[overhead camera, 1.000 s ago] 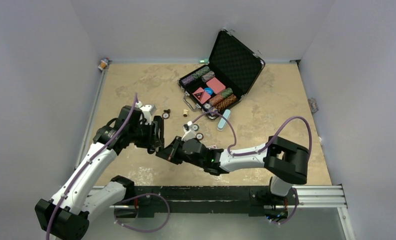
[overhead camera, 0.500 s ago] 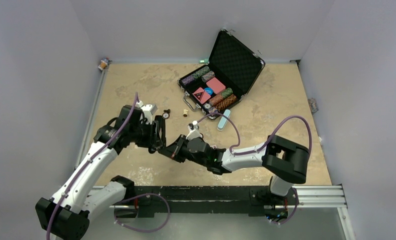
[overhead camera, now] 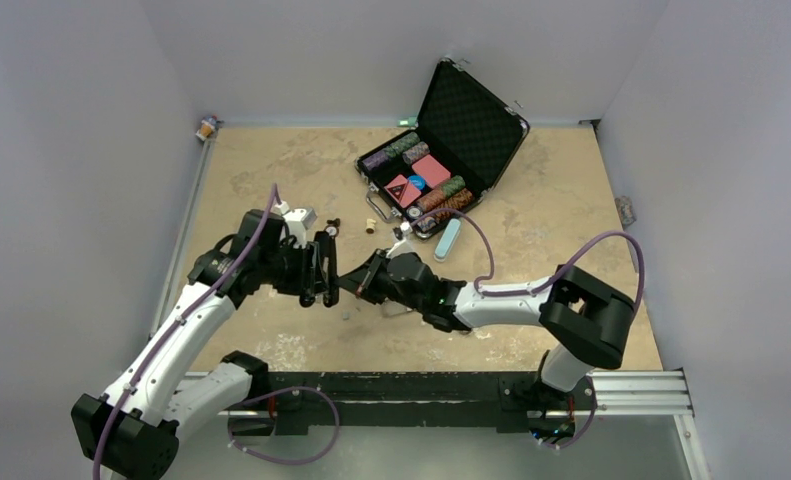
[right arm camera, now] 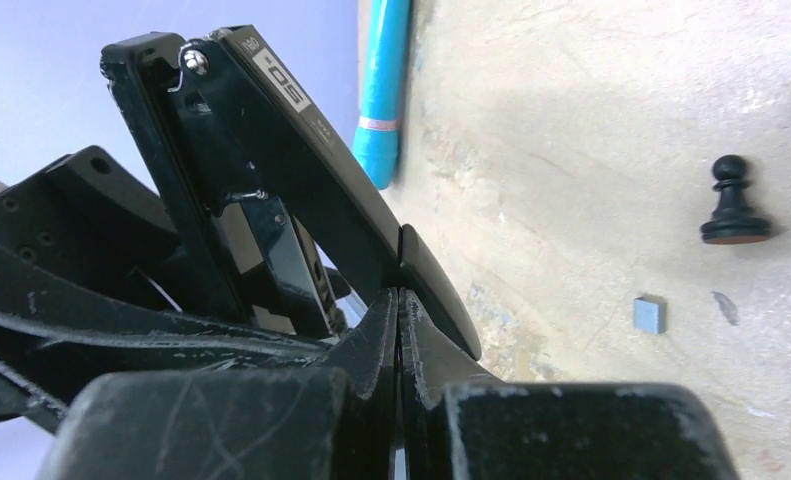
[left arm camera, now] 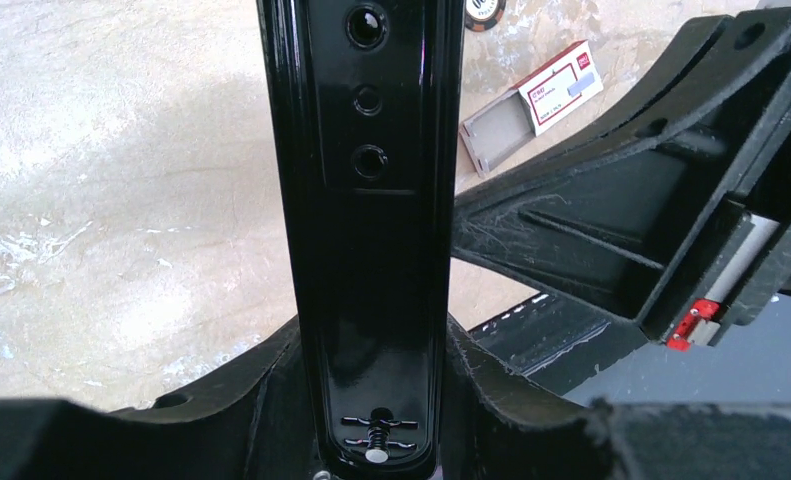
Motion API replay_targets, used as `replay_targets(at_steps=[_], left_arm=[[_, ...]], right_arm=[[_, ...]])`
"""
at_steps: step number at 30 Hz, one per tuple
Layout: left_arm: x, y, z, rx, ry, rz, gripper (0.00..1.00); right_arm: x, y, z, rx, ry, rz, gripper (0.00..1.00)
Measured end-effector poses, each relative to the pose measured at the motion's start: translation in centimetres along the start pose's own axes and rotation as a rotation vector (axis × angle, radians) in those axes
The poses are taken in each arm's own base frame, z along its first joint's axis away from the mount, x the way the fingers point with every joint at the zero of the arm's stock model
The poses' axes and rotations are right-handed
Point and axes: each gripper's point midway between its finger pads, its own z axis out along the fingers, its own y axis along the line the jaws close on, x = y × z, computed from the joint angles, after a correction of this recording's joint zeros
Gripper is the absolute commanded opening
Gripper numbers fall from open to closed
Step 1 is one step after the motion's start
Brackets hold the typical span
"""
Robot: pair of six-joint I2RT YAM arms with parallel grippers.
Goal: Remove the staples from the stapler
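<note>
My left gripper is shut on the black stapler and holds it above the table. In the left wrist view the stapler's glossy base runs upward between my fingers. My right gripper is shut, and its tips rest against the stapler's opened top cover; nothing shows between the fingers. A tiny silver-grey strip, apparently staples, lies on the table below the grippers and also shows in the top view.
A small red-and-white box lies open on the table. An open black case of poker chips stands at the back. A light-blue tube, a black pawn and loose chips lie nearby.
My right gripper has moved away from the near edge, meeting the stapler's cover. The small grey strip on the table beneath is now uncovered. The left gripper has barely moved.
</note>
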Motion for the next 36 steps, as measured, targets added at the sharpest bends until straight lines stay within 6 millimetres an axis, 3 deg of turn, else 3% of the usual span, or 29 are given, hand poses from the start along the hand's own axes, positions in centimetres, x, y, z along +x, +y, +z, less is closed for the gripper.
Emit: replay_targets(at_steps=[8, 17, 22, 25, 29, 33, 36], left_arm=[[0.4, -0.2, 0.0, 0.015, 0.004, 0.001, 0.0], [0.3, -1.0, -1.0, 0.053, -0.037, 0.019, 0.0], [0.2, -0.9, -1.3, 0.047, -0.054, 0.023, 0.0], [0.4, -0.8, -1.3, 0.043, -0.046, 0.02, 0.0], [0.3, -0.8, -1.2, 0.043, -0.046, 0.021, 0.0], [0.4, -0.8, -1.0, 0.04, -0.036, 0.018, 0.0], [0.4, -0.7, -1.0, 0.039, -0.033, 0.017, 0.0]], right_arm=[[-0.2, -1.1, 0.1, 0.053, 0.013, -0.06, 0.0], [-0.8, 0.0, -0.9, 0.068, 0.013, -0.132, 0.0], [0.0, 0.9, -1.0, 0.065, 0.028, -0.175, 0.0], [1.1, 1.6, -1.3, 0.059, 0.04, -0.2, 0.0], [4.6, 3.0, -3.2, 0.042, 0.096, -0.232, 0.02], [7.6, 5.8, -5.2, -0.043, 0.143, -0.218, 0.0], [8.5, 6.3, -5.0, -0.061, 0.152, -0.209, 0.0]])
